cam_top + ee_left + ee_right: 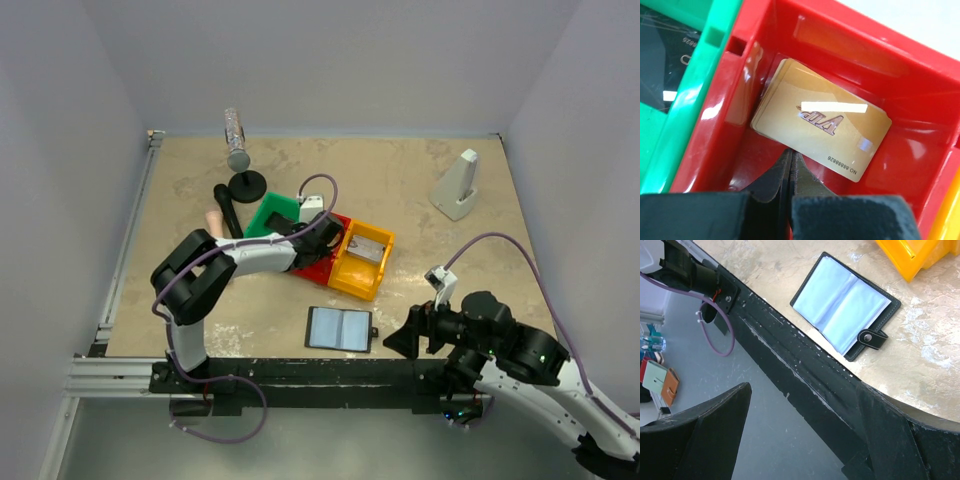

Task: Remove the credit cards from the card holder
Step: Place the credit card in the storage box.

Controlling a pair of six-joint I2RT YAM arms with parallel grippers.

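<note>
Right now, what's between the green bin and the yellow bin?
The red bin sits between the green bin and the yellow bin, as the top view shows. The left wrist view shows a gold card lying in it.

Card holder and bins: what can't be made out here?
- Card holder: right wrist view, glare on sleeves hides whether cards remain.
- Red bin: top view, left arm covers its inside.
- Gold cards: left wrist view, stacked, count unclear.
- Green bin: left wrist view, cut off by edge.
</note>
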